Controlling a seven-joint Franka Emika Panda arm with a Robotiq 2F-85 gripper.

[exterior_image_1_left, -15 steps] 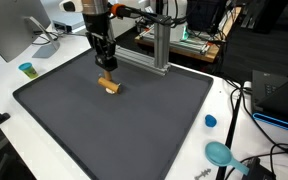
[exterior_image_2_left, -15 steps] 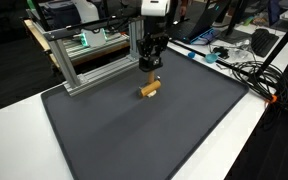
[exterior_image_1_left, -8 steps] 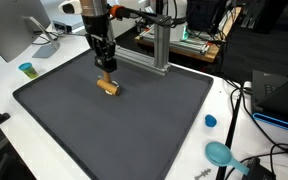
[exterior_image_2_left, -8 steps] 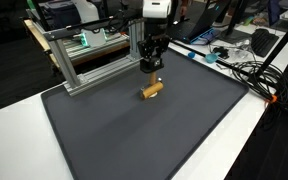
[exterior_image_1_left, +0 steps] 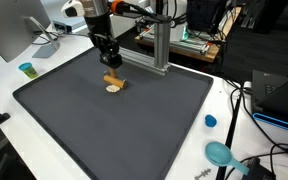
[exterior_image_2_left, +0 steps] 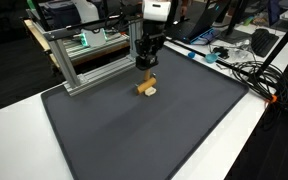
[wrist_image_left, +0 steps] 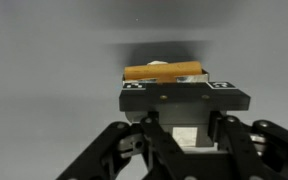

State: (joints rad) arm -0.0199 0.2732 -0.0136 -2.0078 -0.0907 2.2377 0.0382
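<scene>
A short tan-orange cylinder is on the dark grey mat, towards its far side; it also shows in the other exterior view. My gripper points straight down, directly over the upright handle on the cylinder's middle and touching it or nearly so, as the exterior view from the opposite side also shows. In the wrist view the cylinder lies crosswise just beyond the black marked block of my gripper. That block hides the fingertips, so I cannot tell whether they grip the cylinder.
An aluminium frame stands at the mat's far edge, close behind the gripper. On the white table are a small cup, a blue cap, a teal dish and cables.
The cylinder still looks slantwise in both exterior views. The gripper has shifted slightly along with it.
</scene>
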